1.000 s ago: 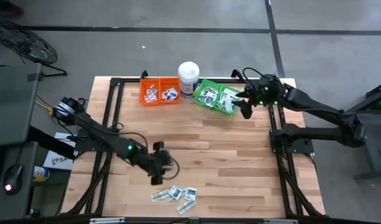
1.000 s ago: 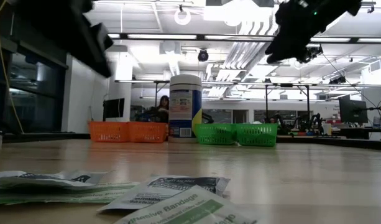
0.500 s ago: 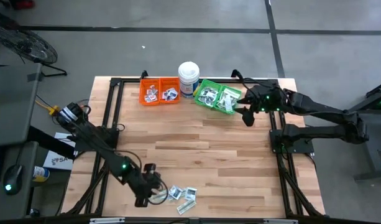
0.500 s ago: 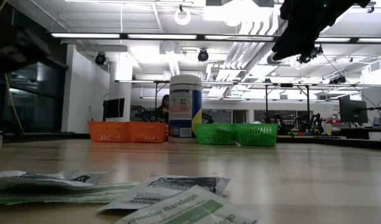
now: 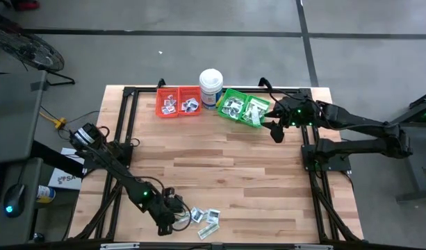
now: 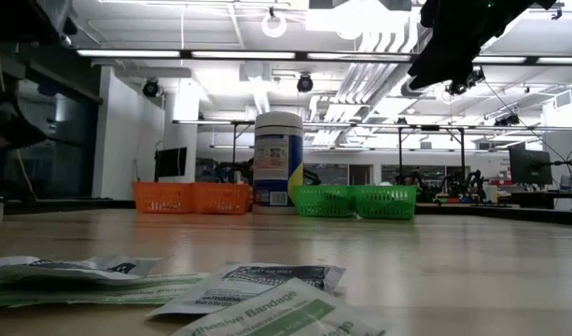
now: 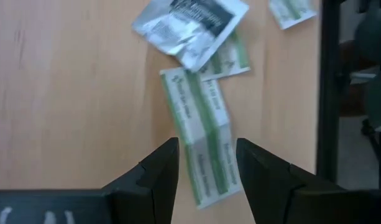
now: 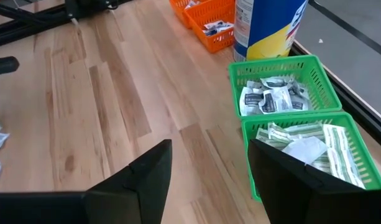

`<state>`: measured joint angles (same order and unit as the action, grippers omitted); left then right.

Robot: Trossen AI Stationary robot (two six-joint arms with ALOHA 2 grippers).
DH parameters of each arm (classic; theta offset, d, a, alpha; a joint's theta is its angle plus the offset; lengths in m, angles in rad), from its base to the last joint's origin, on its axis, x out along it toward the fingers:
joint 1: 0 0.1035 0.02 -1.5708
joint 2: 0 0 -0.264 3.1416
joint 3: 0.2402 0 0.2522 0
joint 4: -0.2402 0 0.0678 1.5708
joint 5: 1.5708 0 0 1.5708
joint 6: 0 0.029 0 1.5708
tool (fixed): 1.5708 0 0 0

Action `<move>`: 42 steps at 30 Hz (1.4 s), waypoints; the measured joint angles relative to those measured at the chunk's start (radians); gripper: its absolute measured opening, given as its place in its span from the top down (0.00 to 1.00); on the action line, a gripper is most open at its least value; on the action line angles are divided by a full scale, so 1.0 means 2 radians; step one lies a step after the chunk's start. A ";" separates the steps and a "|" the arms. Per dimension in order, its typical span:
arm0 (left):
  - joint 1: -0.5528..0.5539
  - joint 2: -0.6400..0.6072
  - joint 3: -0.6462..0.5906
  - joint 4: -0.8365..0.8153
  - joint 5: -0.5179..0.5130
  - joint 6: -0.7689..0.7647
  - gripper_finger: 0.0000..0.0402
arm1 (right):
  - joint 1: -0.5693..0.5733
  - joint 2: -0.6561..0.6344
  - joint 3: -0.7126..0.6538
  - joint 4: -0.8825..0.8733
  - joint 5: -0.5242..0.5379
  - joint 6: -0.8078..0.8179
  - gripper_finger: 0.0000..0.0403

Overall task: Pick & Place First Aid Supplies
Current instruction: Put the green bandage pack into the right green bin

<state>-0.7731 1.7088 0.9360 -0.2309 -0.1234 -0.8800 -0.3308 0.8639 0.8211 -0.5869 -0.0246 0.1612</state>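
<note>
On the pale wooden table (image 5: 254, 173), my right gripper (image 5: 273, 129) waits open and empty beside the green plastic bins (image 5: 244, 107) at two o'clock. My left gripper (image 7: 207, 171), fingers parted, straddles a green-and-white bandage strip (image 7: 202, 134) at six o'clock, holding nothing, lined up to pinch it.

Foreground, lower left to lower centre: loose first aid packets (image 6: 239, 294) lying flat on the wooden table (image 6: 472, 271), one strip printed "Bandage", partly overlapping. Mid-distance, left of centre: pair of orange bins (image 6: 193, 198) side by side. Centre: tall white round tub (image 6: 278, 159) with blue-and-yellow label, upright, between the bin pairs. Right of centre: two green bins (image 6: 356, 202), adjoining. Upper right: dark arm (image 6: 467, 37) hanging above the table. Left edge: dark blurred shape (image 6: 15, 103), unidentifiable. Background: ceiling lights, workshop room.
</note>
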 joint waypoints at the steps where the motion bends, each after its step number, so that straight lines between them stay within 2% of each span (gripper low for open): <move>1: 0.000 0.003 0.000 -0.002 0.000 -0.005 0.60 | 0.001 0.000 0.000 0.000 0.000 0.001 0.49; 12: 0.000 0.050 0.003 -0.004 -0.005 -0.022 0.61 | 0.018 0.000 0.000 0.000 0.022 0.010 0.49; 15: 0.000 0.061 0.003 -0.015 -0.004 -0.019 0.63 | 0.019 0.000 0.000 0.000 0.022 0.011 0.49; 18: 0.000 0.066 0.004 -0.021 -0.005 -0.019 0.71 | 0.019 0.000 0.000 0.000 0.022 0.021 0.49; 25: 0.001 0.066 0.003 -0.040 -0.004 -0.023 0.98 | 0.019 0.000 0.000 0.000 0.022 0.024 0.49; 31: 0.001 0.066 0.003 -0.049 -0.006 -0.032 0.99 | 0.019 0.000 0.000 0.000 0.016 0.035 0.49; 35: 0.000 0.045 0.001 -0.059 -0.020 -0.031 1.00 | 0.020 0.000 -0.001 0.000 0.005 0.061 0.49; 42: 0.000 -0.007 -0.004 -0.145 -0.062 -0.021 1.00 | 0.046 0.003 -0.001 0.009 -0.006 0.090 0.49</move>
<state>-0.7727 1.6941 0.9280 -0.5204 -0.2476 -0.9215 -0.2391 0.8698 0.8200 -0.5695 -0.0364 0.3407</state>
